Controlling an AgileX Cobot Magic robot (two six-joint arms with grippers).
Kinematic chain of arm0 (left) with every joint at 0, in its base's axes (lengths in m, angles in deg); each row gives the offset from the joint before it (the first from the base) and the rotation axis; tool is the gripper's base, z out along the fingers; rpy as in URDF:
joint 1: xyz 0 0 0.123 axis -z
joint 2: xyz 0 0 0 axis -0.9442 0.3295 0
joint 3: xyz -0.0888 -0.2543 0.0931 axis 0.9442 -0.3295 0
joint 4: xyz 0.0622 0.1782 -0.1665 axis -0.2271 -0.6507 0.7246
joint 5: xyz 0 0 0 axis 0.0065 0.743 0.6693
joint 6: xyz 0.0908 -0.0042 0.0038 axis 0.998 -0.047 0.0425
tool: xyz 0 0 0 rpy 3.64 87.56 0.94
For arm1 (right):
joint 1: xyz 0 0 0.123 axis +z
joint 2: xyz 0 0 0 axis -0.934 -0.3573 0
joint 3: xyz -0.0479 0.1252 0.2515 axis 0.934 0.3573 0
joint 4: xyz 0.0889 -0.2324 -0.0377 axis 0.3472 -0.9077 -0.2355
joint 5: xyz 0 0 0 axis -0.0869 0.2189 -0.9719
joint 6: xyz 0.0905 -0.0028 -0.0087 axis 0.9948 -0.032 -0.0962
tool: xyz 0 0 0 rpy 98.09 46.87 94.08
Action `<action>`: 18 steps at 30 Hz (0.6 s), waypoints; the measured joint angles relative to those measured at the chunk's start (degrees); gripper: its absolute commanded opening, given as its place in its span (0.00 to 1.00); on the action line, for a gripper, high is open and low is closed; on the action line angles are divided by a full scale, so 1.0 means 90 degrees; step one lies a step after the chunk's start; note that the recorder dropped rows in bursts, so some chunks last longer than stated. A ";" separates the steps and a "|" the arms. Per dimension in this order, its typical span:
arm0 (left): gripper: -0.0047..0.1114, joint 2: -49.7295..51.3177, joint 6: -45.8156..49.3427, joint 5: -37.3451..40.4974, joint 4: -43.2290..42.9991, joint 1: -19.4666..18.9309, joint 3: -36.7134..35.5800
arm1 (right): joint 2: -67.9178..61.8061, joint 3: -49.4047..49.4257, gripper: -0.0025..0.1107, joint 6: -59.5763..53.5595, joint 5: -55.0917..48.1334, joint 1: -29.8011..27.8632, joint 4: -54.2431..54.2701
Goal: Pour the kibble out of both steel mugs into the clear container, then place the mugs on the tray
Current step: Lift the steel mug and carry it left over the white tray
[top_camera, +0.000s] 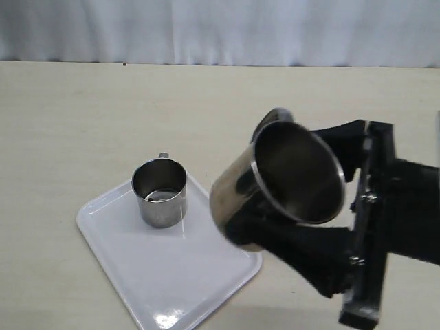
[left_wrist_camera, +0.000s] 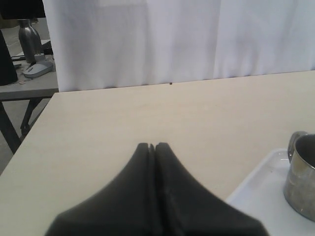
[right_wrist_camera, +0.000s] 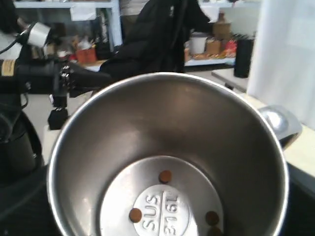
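One steel mug (top_camera: 159, 192) stands upright on the white tray (top_camera: 185, 275), near its far corner. It also shows at the edge of the left wrist view as a steel mug (left_wrist_camera: 301, 177) on the tray (left_wrist_camera: 256, 196). My right gripper (top_camera: 289, 189) is shut on the second steel mug (top_camera: 237, 192), held in the air beside the tray and tilted, mouth up and sideways. Inside this mug (right_wrist_camera: 167, 147) a few kibble pellets (right_wrist_camera: 165, 176) lie on the bottom. My left gripper (left_wrist_camera: 154, 145) is shut and empty, above bare table next to the tray. The clear container is out of view.
A white curtain (top_camera: 220, 27) hangs behind the table's far edge. Past the table's side edge stands a grey side table (left_wrist_camera: 29, 86) with a mouse and a bottle on it.
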 measured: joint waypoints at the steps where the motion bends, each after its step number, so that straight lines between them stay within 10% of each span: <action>1: 0.04 0.0000 0.0000 0.0000 0.0000 0.0000 0.0000 | -0.0193 -0.0176 0.06 -0.0203 -0.0742 0.0855 0.0283; 7: 0.04 0.0000 0.0000 0.0000 0.0000 0.0000 0.0000 | -0.1761 -0.1297 0.06 -0.3230 -0.3457 0.4115 0.4183; 18: 0.04 0.0000 0.0000 0.0000 0.0000 0.0000 0.0000 | -0.4885 -0.2675 0.06 -0.4829 -0.3666 0.4456 0.6746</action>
